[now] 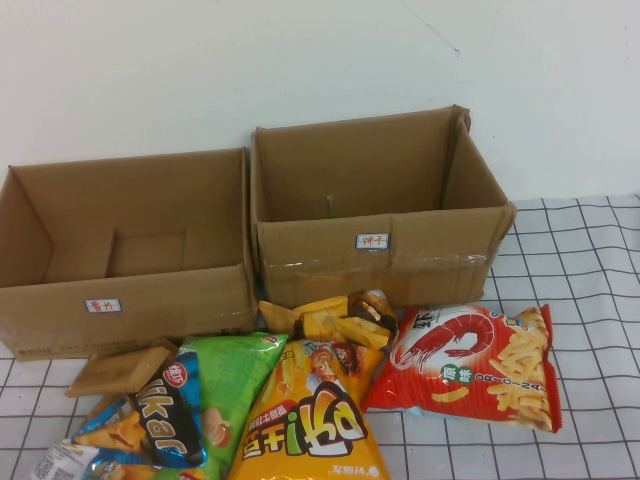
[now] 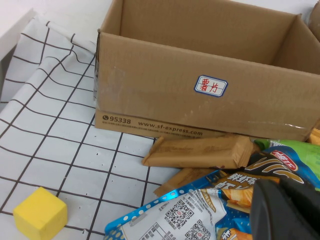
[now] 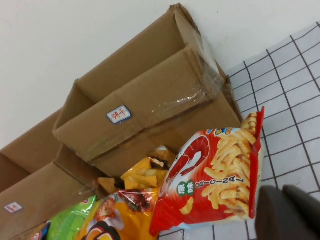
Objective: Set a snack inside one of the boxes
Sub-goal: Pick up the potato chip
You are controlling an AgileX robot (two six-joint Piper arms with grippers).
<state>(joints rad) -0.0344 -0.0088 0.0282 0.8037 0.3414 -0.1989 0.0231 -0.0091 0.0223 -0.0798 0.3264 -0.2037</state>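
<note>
The snack, a red crinkly bag (image 1: 465, 365) printed with a shrimp and fry sticks, lies flat on the checked cloth in front of the taller box's right corner. It also shows in the right wrist view (image 3: 215, 182). The wide, low cardboard box (image 1: 125, 300) with the red-lettered label stands open at the back left and shows in the left wrist view (image 2: 200, 95). My right gripper (image 3: 283, 193) is shut and empty, held high, well away from the red bag. My left gripper (image 2: 280, 190) is shut and empty, held high, short of a blue snack bag (image 2: 200, 210). Neither gripper shows in the high view.
The taller taped box (image 1: 375, 250) stands open to the right of the low one. A green bag (image 1: 230, 385), an orange-yellow bag (image 1: 310, 420), small yellow packets (image 1: 330, 320) and a brown wrapped packet (image 1: 120, 368) are heaped in front. A yellow cube (image 2: 40, 215) lies on the cloth.
</note>
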